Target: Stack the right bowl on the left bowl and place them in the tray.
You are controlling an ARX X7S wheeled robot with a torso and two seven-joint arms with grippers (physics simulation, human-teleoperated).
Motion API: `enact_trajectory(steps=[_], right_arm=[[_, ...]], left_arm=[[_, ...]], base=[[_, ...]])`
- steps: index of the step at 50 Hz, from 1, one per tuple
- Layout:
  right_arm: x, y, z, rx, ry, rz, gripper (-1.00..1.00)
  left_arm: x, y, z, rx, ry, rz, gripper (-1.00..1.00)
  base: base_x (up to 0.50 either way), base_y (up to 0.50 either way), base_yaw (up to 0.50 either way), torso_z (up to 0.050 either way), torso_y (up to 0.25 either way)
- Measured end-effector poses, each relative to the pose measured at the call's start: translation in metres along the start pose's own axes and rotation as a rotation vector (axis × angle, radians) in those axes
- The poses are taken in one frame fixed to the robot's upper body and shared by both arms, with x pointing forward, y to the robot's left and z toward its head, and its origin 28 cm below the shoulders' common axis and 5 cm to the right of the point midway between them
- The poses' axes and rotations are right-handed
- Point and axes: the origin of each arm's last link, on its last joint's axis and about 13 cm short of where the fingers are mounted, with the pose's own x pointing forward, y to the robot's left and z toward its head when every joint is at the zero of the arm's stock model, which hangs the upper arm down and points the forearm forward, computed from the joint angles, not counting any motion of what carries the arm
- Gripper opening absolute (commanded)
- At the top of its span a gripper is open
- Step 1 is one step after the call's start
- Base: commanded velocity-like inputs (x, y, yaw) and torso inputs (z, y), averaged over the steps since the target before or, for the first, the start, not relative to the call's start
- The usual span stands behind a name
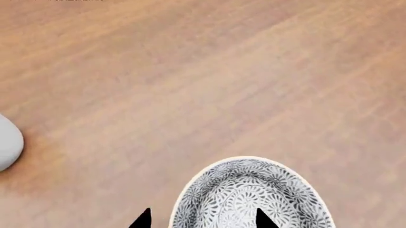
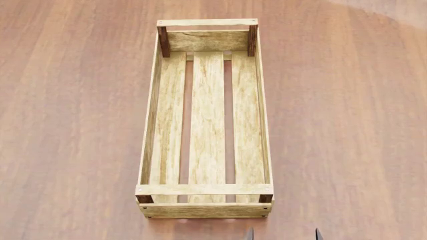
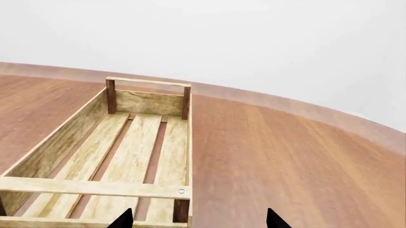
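A bowl [image 1: 250, 194] with a grey-and-white leaf pattern and a pale rim sits on the wooden table in the left wrist view. My left gripper [image 1: 201, 221] is open above it. One fingertip [image 1: 142, 220] is outside the rim and the other is over the bowl's inside. The tray [image 2: 150, 125], a long light-wood crate with three floor slats and dark corner posts, lies empty in the head view, also in the right wrist view [image 3: 95, 187]. My right gripper [image 3: 198, 221] is open and empty just before the tray's near right corner; its tips show in the head view [image 2: 283, 235]. No bowl shows in the head view.
A rounded pale grey thing [image 1: 7, 142] shows at the edge of the left wrist view; I cannot tell what it is. Brown wooden table [image 2: 347, 125] surrounds the tray. A white wall [image 3: 254, 42] stands beyond the table's far edge.
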Motion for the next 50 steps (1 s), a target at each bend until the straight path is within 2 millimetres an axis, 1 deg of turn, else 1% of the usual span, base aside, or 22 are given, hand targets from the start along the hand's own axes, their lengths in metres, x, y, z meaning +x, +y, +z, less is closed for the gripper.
enact_trajectory(steps=[11,17,22,33,43,50], right_arm=[[0.0,0.0,0.0,-0.003,0.002,0.001,1.0],[0.0,0.0,0.0,-0.005,0.003,0.002,1.0],[0.0,0.001,0.0,-0.008,0.004,0.005,1.0],[0.0,0.002,0.0,-0.014,0.009,0.013,1.0],[-0.001,0.003,-0.001,-0.019,0.014,0.015,1.0],[-0.002,0.003,-0.001,-0.022,0.018,0.02,1.0]], left_arm=[[0.003,0.002,-0.002,0.011,-0.014,0.008,1.0],[0.0,0.003,0.0,0.013,-0.035,-0.005,1.0],[-0.01,0.006,0.004,0.005,-0.06,-0.041,1.0],[-0.042,0.005,0.024,-0.031,-0.121,-0.152,1.0],[-0.054,0.012,0.031,-0.067,-0.137,-0.186,1.0],[-0.058,0.02,0.035,-0.102,-0.147,-0.19,1.0]], base=[[0.0,0.0,0.0,0.0,0.0],[0.0,0.0,0.0,0.0,0.0],[0.0,0.0,0.0,0.0,0.0],[0.0,0.0,0.0,0.0,0.0],[0.0,0.0,0.0,0.0,0.0],[0.0,0.0,0.0,0.0,0.0]])
